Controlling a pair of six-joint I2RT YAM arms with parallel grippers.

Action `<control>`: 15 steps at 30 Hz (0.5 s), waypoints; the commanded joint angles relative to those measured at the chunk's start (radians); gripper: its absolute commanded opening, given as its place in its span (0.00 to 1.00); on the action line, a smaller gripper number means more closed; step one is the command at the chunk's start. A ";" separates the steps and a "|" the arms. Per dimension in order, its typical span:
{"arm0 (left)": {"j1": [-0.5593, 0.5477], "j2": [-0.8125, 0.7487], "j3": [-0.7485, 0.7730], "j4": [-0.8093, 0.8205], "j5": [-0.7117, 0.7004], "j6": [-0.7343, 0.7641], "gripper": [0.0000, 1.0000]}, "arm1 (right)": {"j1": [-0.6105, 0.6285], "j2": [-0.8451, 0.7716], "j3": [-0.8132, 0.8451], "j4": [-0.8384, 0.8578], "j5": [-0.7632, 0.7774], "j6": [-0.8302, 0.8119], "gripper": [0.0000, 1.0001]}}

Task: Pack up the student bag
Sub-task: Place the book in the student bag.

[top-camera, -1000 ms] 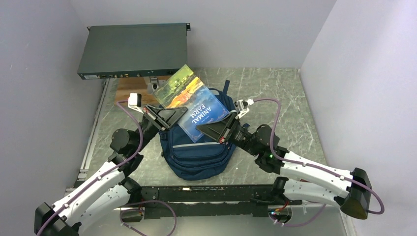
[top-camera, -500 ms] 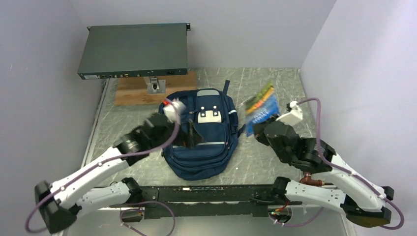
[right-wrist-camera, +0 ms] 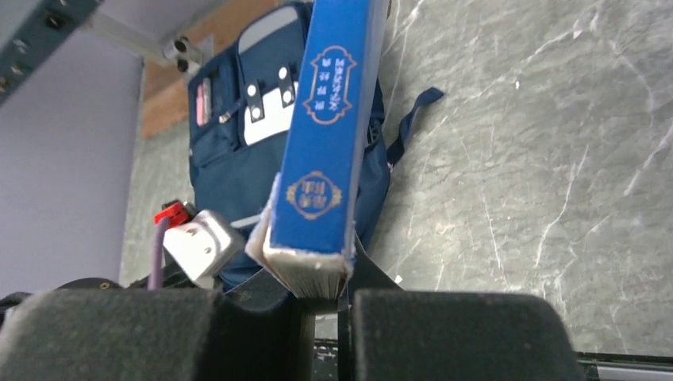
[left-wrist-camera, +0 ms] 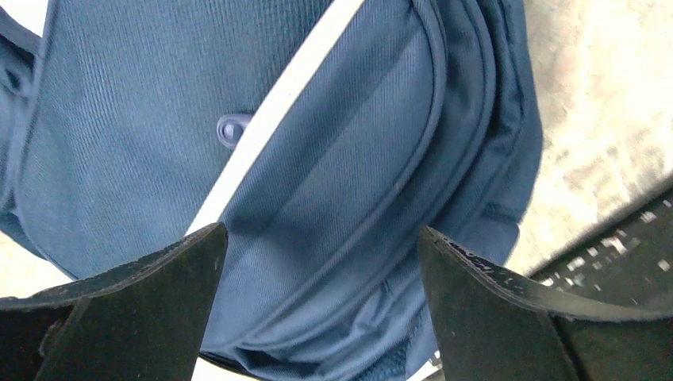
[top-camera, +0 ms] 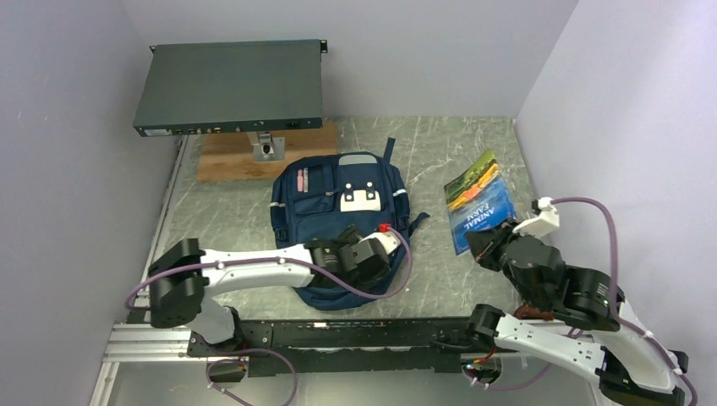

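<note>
I judge the student bag (top-camera: 317, 211) soft and floppy, best pinched at a fabric fold; left tool (left-wrist-camera: 319, 232) jaws apart over it; right tool (right-wrist-camera: 321, 298) clamped on the book (right-wrist-camera: 329, 119).

student bag (top-camera: 325, 216) | navy fabric, grey reflective stripes, white-grey patch on front pocket | lying flat, front face up, top handle toward far wall, base toward near edge | mid worktop (top-camera: 228, 220), one dark strap trailing out at its right side

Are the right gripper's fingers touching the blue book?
Touching. The right wrist view shows the blue book pinched at its lower edge between the fingers of the right gripper.
</note>
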State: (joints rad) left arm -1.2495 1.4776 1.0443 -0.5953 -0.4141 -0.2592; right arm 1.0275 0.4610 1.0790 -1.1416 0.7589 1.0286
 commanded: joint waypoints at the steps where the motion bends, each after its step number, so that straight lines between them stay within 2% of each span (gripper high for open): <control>1: -0.031 0.093 0.085 0.010 -0.190 0.064 0.92 | 0.004 0.070 0.003 0.104 -0.062 -0.048 0.00; 3: -0.043 0.138 0.098 0.006 -0.242 0.055 0.86 | 0.005 0.072 -0.009 0.123 -0.081 -0.050 0.00; 6: -0.061 0.201 0.110 -0.013 -0.388 0.027 0.69 | 0.005 0.054 -0.042 0.166 -0.117 -0.046 0.00; 8: -0.062 0.243 0.126 -0.034 -0.467 0.014 0.61 | 0.005 0.042 -0.066 0.184 -0.142 -0.036 0.00; 10: -0.062 0.274 0.158 -0.080 -0.517 -0.012 0.44 | 0.005 0.036 -0.080 0.181 -0.174 -0.027 0.00; 13: -0.062 0.268 0.200 -0.136 -0.559 -0.007 0.06 | 0.005 0.058 -0.066 0.114 -0.219 -0.009 0.00; 14: -0.062 0.253 0.212 -0.143 -0.563 0.006 0.00 | 0.005 0.073 -0.055 0.078 -0.236 0.005 0.00; 15: -0.061 0.236 0.223 -0.146 -0.558 0.027 0.00 | 0.005 0.081 -0.045 0.049 -0.257 0.008 0.00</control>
State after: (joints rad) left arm -1.3449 1.7611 1.2015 -0.6567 -0.7845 -0.2497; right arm 1.0283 0.5182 0.9920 -1.0733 0.5652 1.0149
